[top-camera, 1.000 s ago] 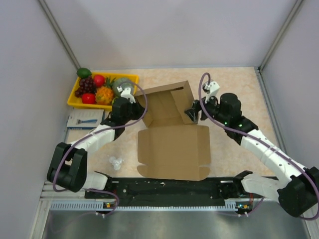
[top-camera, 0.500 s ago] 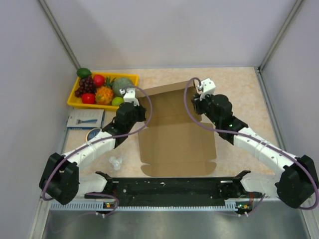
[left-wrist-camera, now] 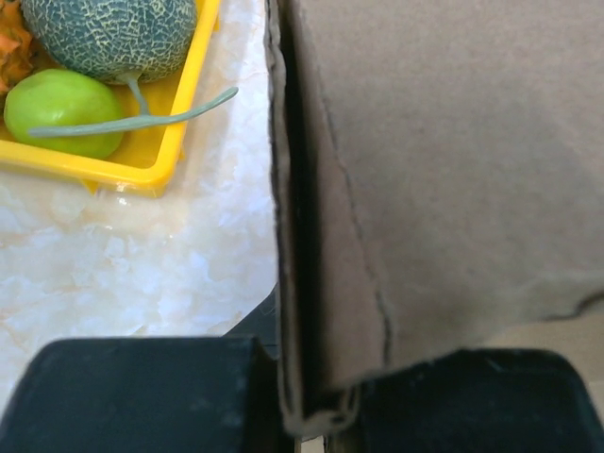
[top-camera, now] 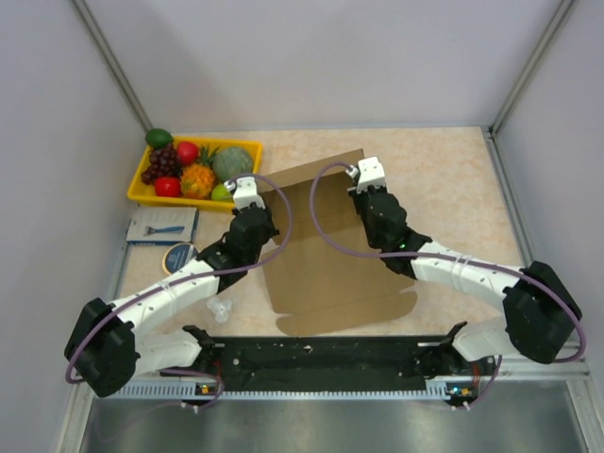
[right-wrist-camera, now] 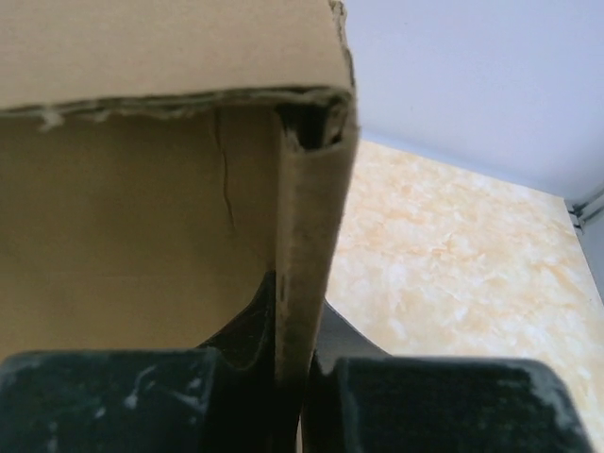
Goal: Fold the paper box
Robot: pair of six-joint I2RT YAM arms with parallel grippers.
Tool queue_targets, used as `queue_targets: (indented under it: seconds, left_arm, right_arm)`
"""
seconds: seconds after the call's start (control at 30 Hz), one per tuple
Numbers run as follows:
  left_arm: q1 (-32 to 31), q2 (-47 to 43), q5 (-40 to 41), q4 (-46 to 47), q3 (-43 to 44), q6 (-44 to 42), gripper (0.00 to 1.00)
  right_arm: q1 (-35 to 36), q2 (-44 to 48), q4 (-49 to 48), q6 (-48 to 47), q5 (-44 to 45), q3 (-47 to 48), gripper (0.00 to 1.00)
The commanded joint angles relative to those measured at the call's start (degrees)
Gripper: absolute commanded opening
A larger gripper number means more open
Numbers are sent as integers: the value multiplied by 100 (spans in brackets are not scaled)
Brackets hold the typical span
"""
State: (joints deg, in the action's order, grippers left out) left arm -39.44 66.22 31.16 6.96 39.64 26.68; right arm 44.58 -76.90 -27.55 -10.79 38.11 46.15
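Beige marble-look table (top-camera: pixel 453 170), grey walls on 3 sides. In the top view the paper box (top-camera: pixel 330 250) is seen mid-frame, lying on the table btwn both arms. Its left side wall is clamped by the left jaws, w/ the folded edge pinched tight in the left wrist view. Its upright right wall is gripped by the right jaws, closed near a corner. Upper left, a yellow tray (top-camera: pixel 139 194) w/ fruit is parked near the box, not touching.
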Motion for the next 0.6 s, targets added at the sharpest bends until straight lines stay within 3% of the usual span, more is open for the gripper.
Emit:
queue_targets:
  seconds: [0.0,0.03,0.07,0.17,0.23,0.37,0.57]
  left_arm:
    - [-152,-171,-22,306,96,417,0]
    - [-143,-162,13,297,105,443,0]
    - [-143,-118,83,297,97,444,0]
    - [-143,-56,293,314,79,383,0]
    - [-134,-4,356,350,70,269,0]
    - [-134,67,374,359,114,101,0]
    - [-125,5,330,236,149,-13,0]
  right_arm:
    - [-159,34,220,29,85,173,29]
    - [-534,166,1242,476,-718,279,35]
    - [-712,480,1391,1012,-1213,280,41]
    - [-1099,982,1655,1193,-2095,-62,56]
    - [-1197,1177,1797,1167,-2717,-228,59]
    - [-1293,1590,1385,771,-2862,-773,72]
    - [-1329,1442,1182,613,-2782,-442,71]
